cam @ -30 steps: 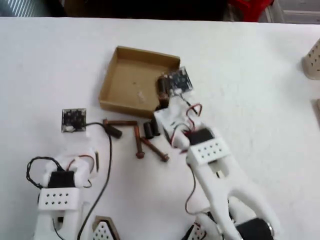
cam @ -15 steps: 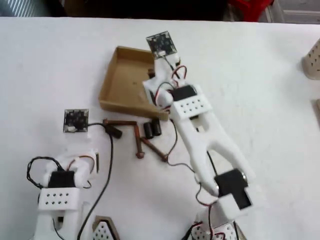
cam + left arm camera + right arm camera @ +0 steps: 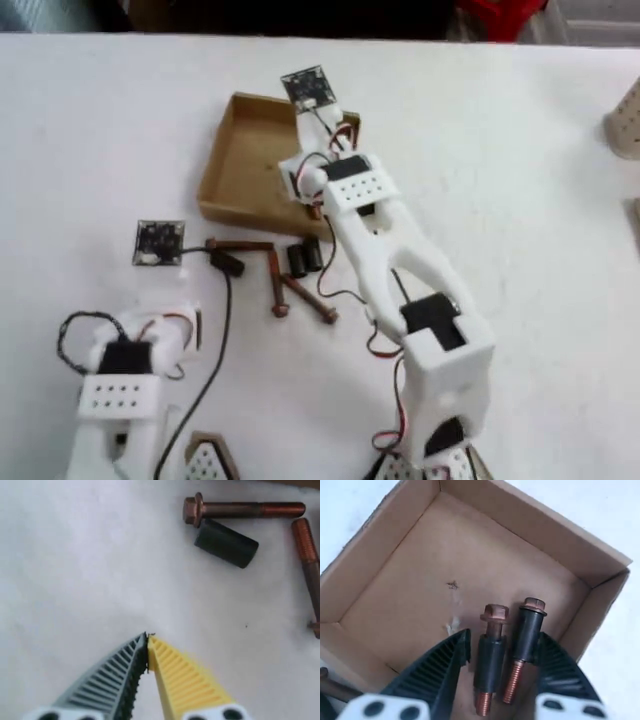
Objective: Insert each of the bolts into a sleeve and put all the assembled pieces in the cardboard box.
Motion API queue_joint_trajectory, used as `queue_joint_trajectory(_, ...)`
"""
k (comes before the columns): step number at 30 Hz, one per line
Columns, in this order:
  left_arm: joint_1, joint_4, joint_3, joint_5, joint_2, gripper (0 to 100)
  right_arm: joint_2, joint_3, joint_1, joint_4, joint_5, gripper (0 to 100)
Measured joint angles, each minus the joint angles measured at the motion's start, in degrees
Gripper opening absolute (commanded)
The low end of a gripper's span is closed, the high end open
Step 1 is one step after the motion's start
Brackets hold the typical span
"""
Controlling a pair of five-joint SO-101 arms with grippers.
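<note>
Well, on the counter (image 3: 520,150) the cardboard box (image 3: 240,160) has the right end effector (image 3: 503,636) above it, spread, w/ two assembled pieces (image 3: 490,662) lying inside: drop-off looks done. Left end effector (image 3: 147,637) is pressed together, empty, near a loose bolt (image 3: 245,509) & sleeve (image 3: 226,543); next calls for mating those.

High view overhead, whole table (image 3: 520,150). Wrist views close, downward: right shares cardboard box (image 3: 420,580), left shares bolts (image 3: 240,509).

No readable text; the cardboard box (image 3: 395,575) bears perhaps a stain.
</note>
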Motion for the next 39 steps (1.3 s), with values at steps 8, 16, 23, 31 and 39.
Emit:
queue_joint_trajectory(8, -1.49, -3.08, -10.11, -0.44, 21.45, 2, 0.0, -0.09, -0.09, 0.88, 0.0, 8.1)
queue_joint_trajectory(16, -2.46, -3.87, -12.4, -0.44, 26.73, 2, -7.12, -0.09, 0.53, 12.04, 0.0, 2.1)
queue_joint_trajectory(23, -2.46, -3.87, -12.4, -0.44, 26.73, 2, -16.62, -0.09, 1.05, 28.04, 0.0, 1.8)
queue_joint_trajectory(31, -2.46, -3.87, -12.4, -0.44, 26.73, 2, -23.12, 5.01, 0.97, 37.36, -1.93, 1.8)
queue_joint_trajectory(39, -2.46, -4.04, -12.4, -0.44, 26.73, 2, -28.57, 26.73, -1.32, 23.3, -6.86, 1.8)
